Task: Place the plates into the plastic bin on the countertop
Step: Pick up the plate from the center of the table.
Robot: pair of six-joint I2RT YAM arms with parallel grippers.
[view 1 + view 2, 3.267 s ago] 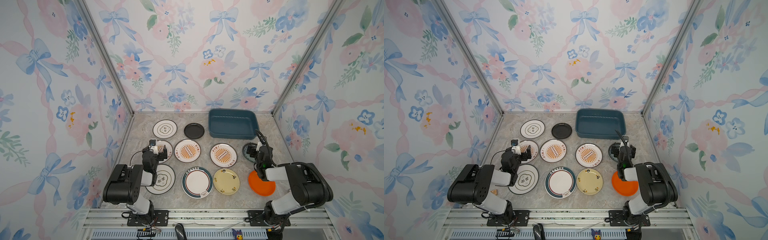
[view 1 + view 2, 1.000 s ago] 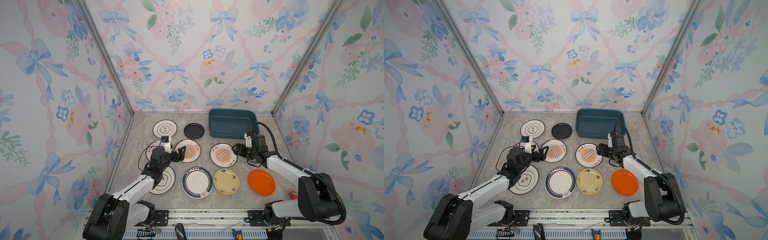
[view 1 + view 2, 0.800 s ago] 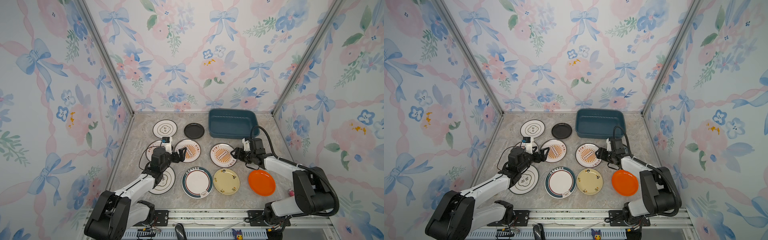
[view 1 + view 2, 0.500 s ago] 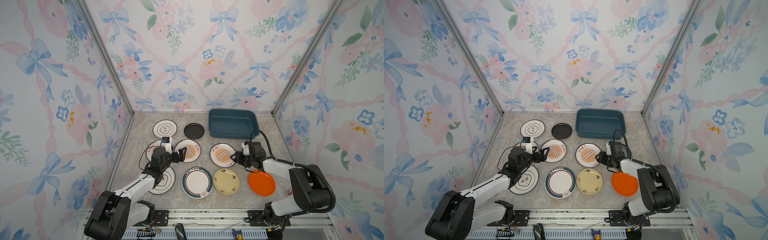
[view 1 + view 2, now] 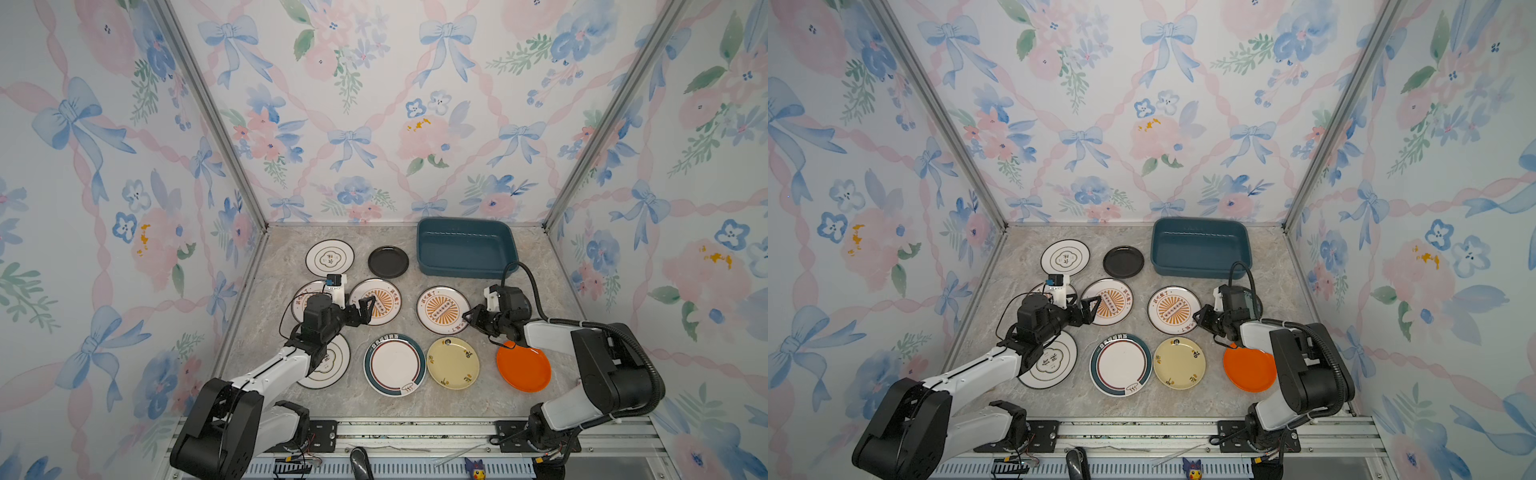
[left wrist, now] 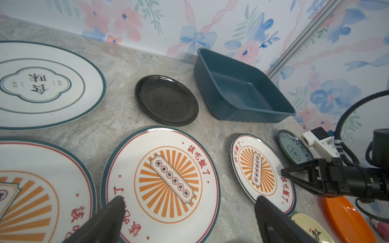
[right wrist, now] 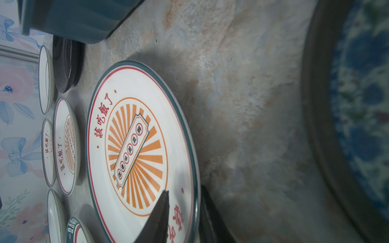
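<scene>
Several plates lie flat on the countertop (image 5: 415, 399). My right gripper (image 7: 184, 190) is closing on the rim of the right sunburst plate (image 5: 441, 309), one finger on its face and the other under its edge. My left gripper (image 5: 368, 311) hangs open well above the table by the middle sunburst plate (image 6: 168, 181), touching nothing. A third sunburst plate (image 5: 305, 297) is partly hidden by the left arm. The dark teal plastic bin (image 5: 465, 249) stands at the back right with nothing in it.
Two emblem plates (image 5: 329, 258) (image 5: 332, 365), a black plate (image 5: 388, 262), a teal-rimmed plate (image 5: 395, 365), a pale yellow plate (image 5: 453, 363) and an orange plate (image 5: 523, 368) lie around. A blue-green patterned plate (image 6: 293, 148) sits beside the right wrist. Floral walls enclose three sides.
The right gripper has dropped to the right sunburst plate's rim and its jaws have narrowed onto it. The left gripper has stayed open and moved right to the middle sunburst plate.
</scene>
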